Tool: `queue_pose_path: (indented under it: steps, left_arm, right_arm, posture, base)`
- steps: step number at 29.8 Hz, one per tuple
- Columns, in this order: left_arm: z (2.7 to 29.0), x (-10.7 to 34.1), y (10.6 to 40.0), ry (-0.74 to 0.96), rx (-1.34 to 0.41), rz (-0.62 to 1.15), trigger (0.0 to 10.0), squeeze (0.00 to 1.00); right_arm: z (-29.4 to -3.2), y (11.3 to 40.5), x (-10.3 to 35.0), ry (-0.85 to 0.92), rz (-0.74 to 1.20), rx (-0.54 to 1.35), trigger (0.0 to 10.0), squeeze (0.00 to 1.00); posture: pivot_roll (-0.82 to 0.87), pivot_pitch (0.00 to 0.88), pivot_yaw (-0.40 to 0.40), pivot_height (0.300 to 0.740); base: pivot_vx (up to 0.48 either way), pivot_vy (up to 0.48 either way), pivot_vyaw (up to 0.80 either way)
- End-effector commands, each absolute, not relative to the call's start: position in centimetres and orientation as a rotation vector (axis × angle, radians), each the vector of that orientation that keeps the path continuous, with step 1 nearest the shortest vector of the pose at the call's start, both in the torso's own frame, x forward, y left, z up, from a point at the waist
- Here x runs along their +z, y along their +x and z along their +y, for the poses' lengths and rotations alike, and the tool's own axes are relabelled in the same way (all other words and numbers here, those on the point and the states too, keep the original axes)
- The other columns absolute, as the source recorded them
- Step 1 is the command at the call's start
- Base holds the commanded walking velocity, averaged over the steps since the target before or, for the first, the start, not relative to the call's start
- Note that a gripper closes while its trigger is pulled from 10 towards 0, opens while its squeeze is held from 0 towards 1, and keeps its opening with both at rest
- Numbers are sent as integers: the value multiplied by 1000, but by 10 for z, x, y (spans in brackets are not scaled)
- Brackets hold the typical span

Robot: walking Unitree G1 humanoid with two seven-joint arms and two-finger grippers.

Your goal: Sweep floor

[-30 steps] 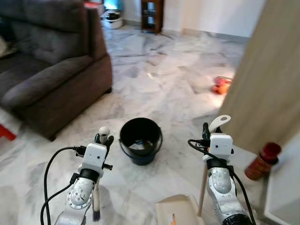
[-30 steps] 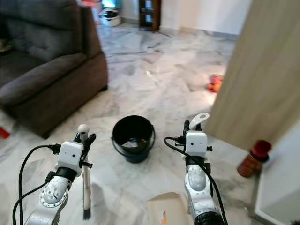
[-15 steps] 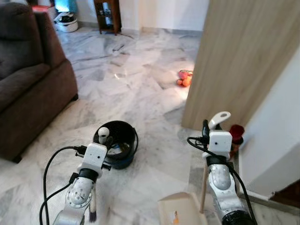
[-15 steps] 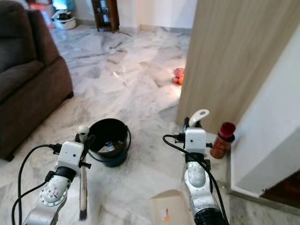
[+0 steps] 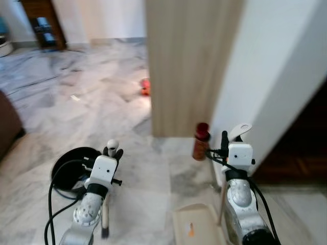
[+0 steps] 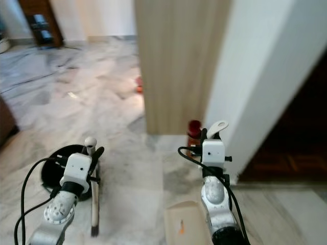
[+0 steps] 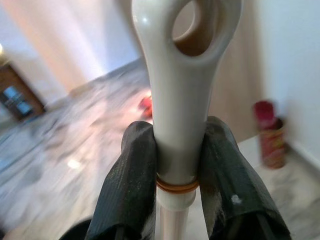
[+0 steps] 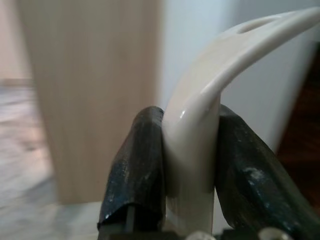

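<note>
- The marble floor (image 5: 92, 102) is lying open ahead, with a wooden panel (image 5: 189, 56) and a white wall (image 5: 276, 76) standing to the robot's right.
- A black bucket (image 5: 69, 163) is sitting on the floor near the left arm, apparently placed to receive sweepings.
- The dustpan (image 5: 196, 229) is hanging low and close to the floor; the right end effector (image 8: 187, 150) is clamping both fingers on its curved white handle (image 5: 238, 130), probably for carrying.
- The brush (image 5: 106, 217) is hanging bristles-down; the left end effector (image 7: 177, 165) is clamping its white handle top (image 7: 182, 75).
- A red can (image 5: 201, 141) is standing beside the panel's base.
</note>
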State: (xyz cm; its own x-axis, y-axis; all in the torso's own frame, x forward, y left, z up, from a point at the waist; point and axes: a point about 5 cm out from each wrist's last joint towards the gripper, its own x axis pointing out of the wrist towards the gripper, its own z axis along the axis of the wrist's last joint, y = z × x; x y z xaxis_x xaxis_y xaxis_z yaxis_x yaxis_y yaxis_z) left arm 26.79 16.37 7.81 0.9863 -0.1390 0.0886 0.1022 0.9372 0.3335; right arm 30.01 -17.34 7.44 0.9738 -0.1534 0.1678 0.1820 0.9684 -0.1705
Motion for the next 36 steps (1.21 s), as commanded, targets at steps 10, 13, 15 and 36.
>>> queue_pose_path:
  steps: [10, 13, 15, 36]
  left_arm:
    - [169, 85, 271, 339, -104, -139, 10000, 0]
    - [169, 85, 272, 335, -103, -139, 10000, 0]
    - [168, 85, 272, 335, -104, -139, 10000, 0]
    - [169, 91, 276, 343, -105, -153, 10000, 0]
  right_arm:
    - [-171, 304, 80, -199, -171, -160, 10000, 0]
    - [-170, 305, 81, -197, -175, -160, 10000, 0]
    - [-169, 305, 81, -196, -175, -161, 10000, 0]
    - [-167, 306, 81, -187, -171, -171, 10000, 0]
  posture:
    - [97, 0, 42, 740]
    - [92, 2, 44, 740]
    - [92, 2, 44, 740]
    - [104, 25, 56, 740]
  base:
    - [0, 0, -800]
    - [0, 0, -800]
    - [0, 0, -800]
    - [0, 0, -800]
